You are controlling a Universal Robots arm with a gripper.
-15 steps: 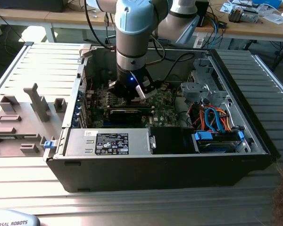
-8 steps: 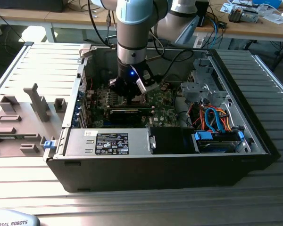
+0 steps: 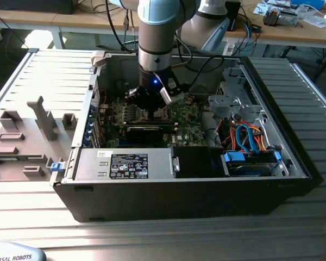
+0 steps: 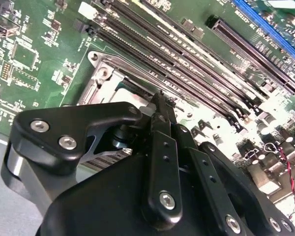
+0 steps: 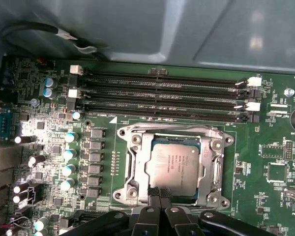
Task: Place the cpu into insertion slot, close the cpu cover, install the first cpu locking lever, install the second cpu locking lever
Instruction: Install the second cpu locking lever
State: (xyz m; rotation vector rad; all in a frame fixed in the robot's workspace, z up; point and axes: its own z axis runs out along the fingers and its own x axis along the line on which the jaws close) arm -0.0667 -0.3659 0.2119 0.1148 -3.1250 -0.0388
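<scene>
Clearly, in the exterior view the arm reached down into the open computer case (image 3: 293, 163) on the table (image 3: 152, 239), its claw (image 3: 152, 109) low over the motherboard; stickers on the case's metal box were too small to read. In the second wrist view the claw (image 4: 160, 98) had its fingers pressed together, holding nothing, tips at the socket edge. In the first wrist view the cpu (image 5: 174, 164) lay seated within the cpu cover (image 5: 214, 167), which seemed closed flat; its print was illegible. Pressing a lever well would need a steady, square push.
</scene>
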